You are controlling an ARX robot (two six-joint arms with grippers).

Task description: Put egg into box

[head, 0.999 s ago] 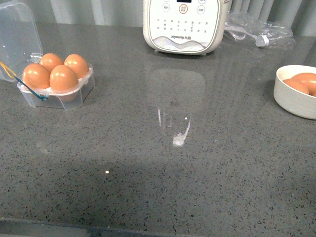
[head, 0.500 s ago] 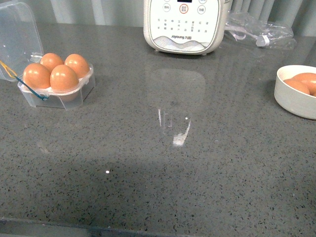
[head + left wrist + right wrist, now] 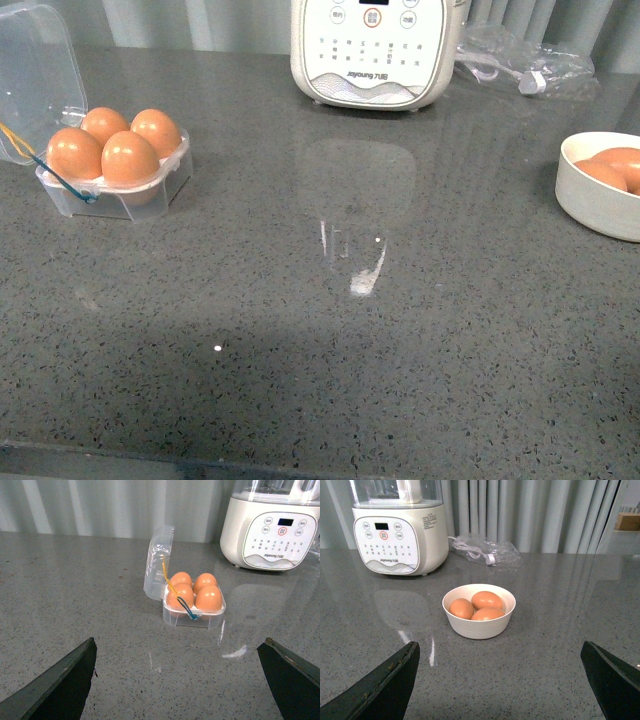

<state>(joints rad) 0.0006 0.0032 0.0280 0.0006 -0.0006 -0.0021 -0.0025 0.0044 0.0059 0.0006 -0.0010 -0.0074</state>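
The clear plastic box (image 3: pixel 150 196) stands at the left of the grey counter with its hinged lid (image 3: pixel 38 75) open and upright. Every cup holds a brown egg (image 3: pixel 128 158), and the yellow-and-blue cord (image 3: pixel 60 180) hangs over its front. The box also shows in the left wrist view (image 3: pixel 172 617), well ahead of my open, empty left gripper (image 3: pixel 179 640). Three more brown eggs (image 3: pixel 486 600) lie in a round white bowl (image 3: pixel 479 627), ahead of my open, empty right gripper (image 3: pixel 500 642). Neither arm shows in the front view.
A white kitchen appliance (image 3: pixel 372 50) stands at the back middle. A clear plastic bag with a cable (image 3: pixel 525 62) lies at the back right. The white bowl (image 3: pixel 590 200) sits at the right edge. Curtains hang behind the counter.
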